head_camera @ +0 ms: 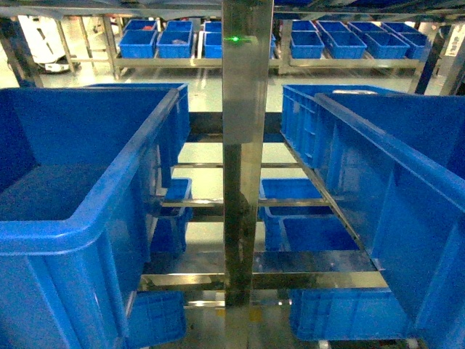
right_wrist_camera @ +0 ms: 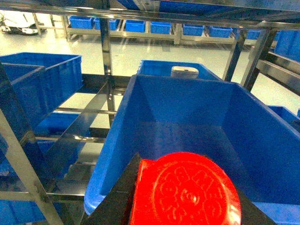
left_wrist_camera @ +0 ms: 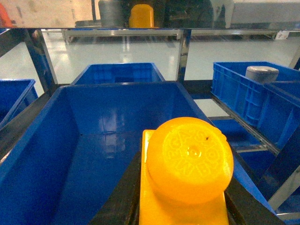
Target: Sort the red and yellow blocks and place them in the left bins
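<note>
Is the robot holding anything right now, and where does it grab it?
Yes, one in each tool. The left tool clamps the yellow block by its flat sides; the right tool clamps the red block likewise, studs toward the cameras.

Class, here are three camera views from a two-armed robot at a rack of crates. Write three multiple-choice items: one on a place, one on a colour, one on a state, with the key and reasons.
1. In the left wrist view, the yellow block is over
A. a blue bin
B. a green plate
C. bare floor

2. The block in the right wrist view is
A. yellow
B. red
C. white

3. In the left wrist view, the near left bin is
A. full of blocks
B. covered by a lid
C. open and empty

Key:
1 A, the bin's blue walls and floor surround the block.
2 B, the red block fills the foreground above another blue bin.
3 C, only its bare floor shows.
</note>
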